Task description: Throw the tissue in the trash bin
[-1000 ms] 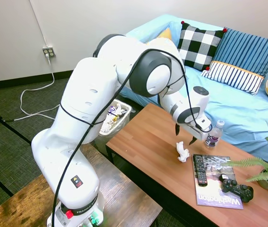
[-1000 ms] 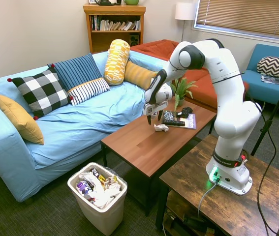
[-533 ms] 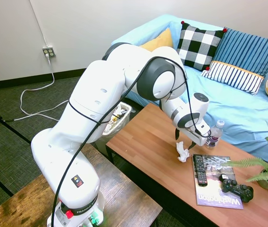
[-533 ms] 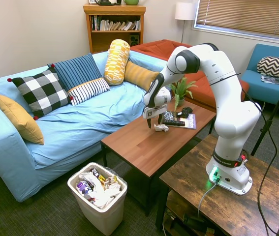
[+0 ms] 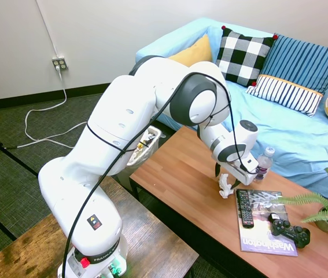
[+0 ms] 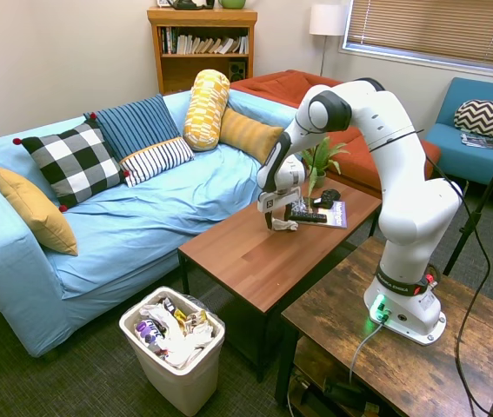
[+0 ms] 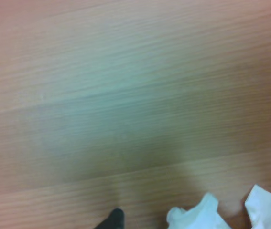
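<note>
White arm bends down over the wooden worktop (image 5: 175,174), its gripper (image 5: 228,184) lowered around the tissue (image 5: 225,189), fingers spread either side; whether they touch it I cannot tell. Tissue lies just beside the magazine (image 5: 265,223) and remote (image 5: 244,207). Only the second exterior view shows the whole bin (image 6: 175,372), on the floor off the worktop's near end, full of wrappers. Worktop toward the bin is bare.

The table (image 5: 181,174) is smooth matt wood grain; the tissue (image 7: 197,217) is crumpled white paper; the trash bin (image 6: 189,387) is pale matt plastic.
</note>
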Controlling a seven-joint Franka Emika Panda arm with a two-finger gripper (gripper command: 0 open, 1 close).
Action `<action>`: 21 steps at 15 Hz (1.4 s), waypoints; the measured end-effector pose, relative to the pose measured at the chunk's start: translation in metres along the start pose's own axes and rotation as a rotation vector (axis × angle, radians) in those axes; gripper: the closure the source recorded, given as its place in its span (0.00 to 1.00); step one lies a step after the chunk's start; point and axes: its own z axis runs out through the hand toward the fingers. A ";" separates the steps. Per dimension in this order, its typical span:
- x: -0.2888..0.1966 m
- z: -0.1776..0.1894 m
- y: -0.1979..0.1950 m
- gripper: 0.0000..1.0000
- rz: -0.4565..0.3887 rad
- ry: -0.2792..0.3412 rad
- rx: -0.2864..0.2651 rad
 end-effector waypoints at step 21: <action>0.001 -0.028 0.004 1.00 0.003 -0.060 0.009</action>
